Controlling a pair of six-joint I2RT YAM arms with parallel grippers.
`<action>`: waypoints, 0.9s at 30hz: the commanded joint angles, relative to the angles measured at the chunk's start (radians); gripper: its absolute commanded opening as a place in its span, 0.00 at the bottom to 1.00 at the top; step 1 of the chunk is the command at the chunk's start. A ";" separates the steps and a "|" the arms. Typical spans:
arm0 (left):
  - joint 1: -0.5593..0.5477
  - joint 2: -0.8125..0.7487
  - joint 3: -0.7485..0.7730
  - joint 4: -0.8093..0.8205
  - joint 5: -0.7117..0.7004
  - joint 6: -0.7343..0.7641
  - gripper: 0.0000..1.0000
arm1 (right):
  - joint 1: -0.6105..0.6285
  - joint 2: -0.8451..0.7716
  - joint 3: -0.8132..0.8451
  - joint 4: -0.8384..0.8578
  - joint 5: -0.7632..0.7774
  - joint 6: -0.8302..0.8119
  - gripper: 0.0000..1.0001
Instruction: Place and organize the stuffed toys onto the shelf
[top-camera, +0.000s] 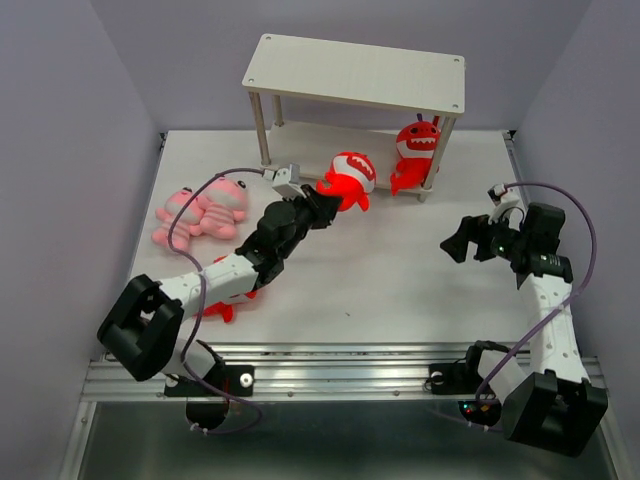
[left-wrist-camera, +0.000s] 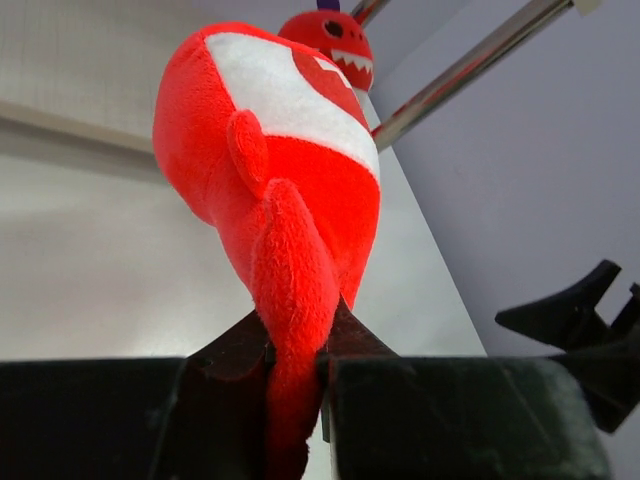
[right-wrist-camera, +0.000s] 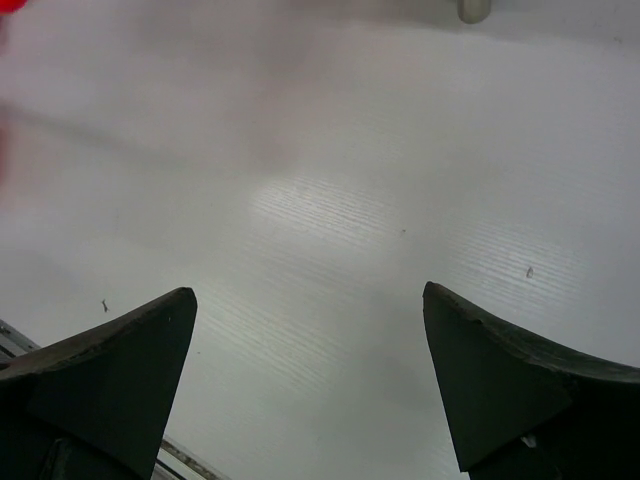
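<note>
My left gripper (top-camera: 322, 207) is shut on the tail of a red shark toy (top-camera: 349, 180) and holds it in front of the shelf (top-camera: 357, 75); the left wrist view shows the tail pinched between my jaws (left-wrist-camera: 297, 350) and the toy's body (left-wrist-camera: 270, 160) above. A second red shark toy (top-camera: 414, 152) stands on the shelf's lower board at the right, also seen in the left wrist view (left-wrist-camera: 330, 40). A third red toy (top-camera: 222, 306) lies partly hidden under my left arm. Two pale pink striped toys (top-camera: 202, 211) lie at the left. My right gripper (top-camera: 458, 240) is open and empty.
The shelf's right front leg (top-camera: 432, 160) stands beside the shelved shark. Purple walls enclose the white table (top-camera: 380, 280) on the left, back and right. A metal rail (top-camera: 340, 375) runs along the near edge.
</note>
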 joint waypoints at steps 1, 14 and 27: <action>0.037 0.093 0.129 0.185 -0.006 0.036 0.00 | -0.010 -0.031 -0.013 0.043 -0.098 -0.032 1.00; 0.114 0.523 0.430 0.328 0.052 -0.079 0.00 | -0.019 -0.025 -0.015 0.046 -0.118 -0.051 1.00; 0.115 0.746 0.560 0.320 0.068 -0.269 0.01 | -0.047 -0.022 -0.013 0.048 -0.115 -0.054 1.00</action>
